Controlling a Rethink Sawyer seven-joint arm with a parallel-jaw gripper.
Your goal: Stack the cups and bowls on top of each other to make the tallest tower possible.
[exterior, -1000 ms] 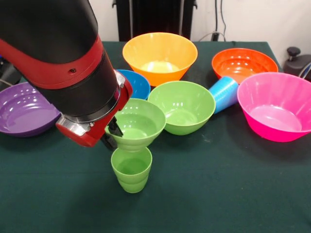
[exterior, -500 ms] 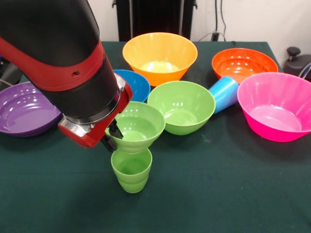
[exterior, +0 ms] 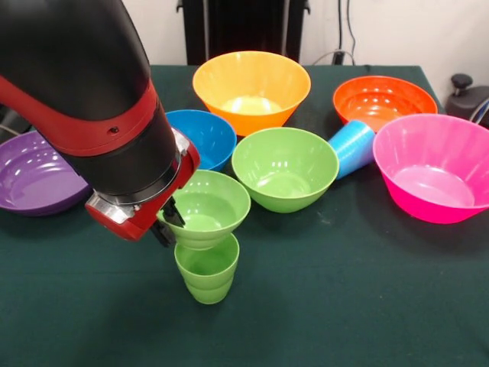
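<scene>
My gripper (exterior: 167,223) is shut on the rim of a small green bowl (exterior: 208,205) and holds it just above the lime green cup (exterior: 206,267), which stands upright near the table's front. The bowl's bottom is close to the cup's rim, a little left of centre. The light blue cup (exterior: 352,147) lies on its side between a larger green bowl (exterior: 285,167) and the pink bowl (exterior: 434,167). A blue bowl (exterior: 205,136), a yellow-orange bowl (exterior: 251,89), an orange bowl (exterior: 384,99) and a purple bowl (exterior: 34,171) stand around.
The dark green table (exterior: 344,306) carries everything. My thick red and black arm (exterior: 84,92) fills the upper left and hides part of the purple bowl. A black object (exterior: 467,95) sits off the table's right edge.
My gripper moved the small green bowl down and slightly left, closer over the lime green cup. More of the blue bowl now shows behind the arm.
</scene>
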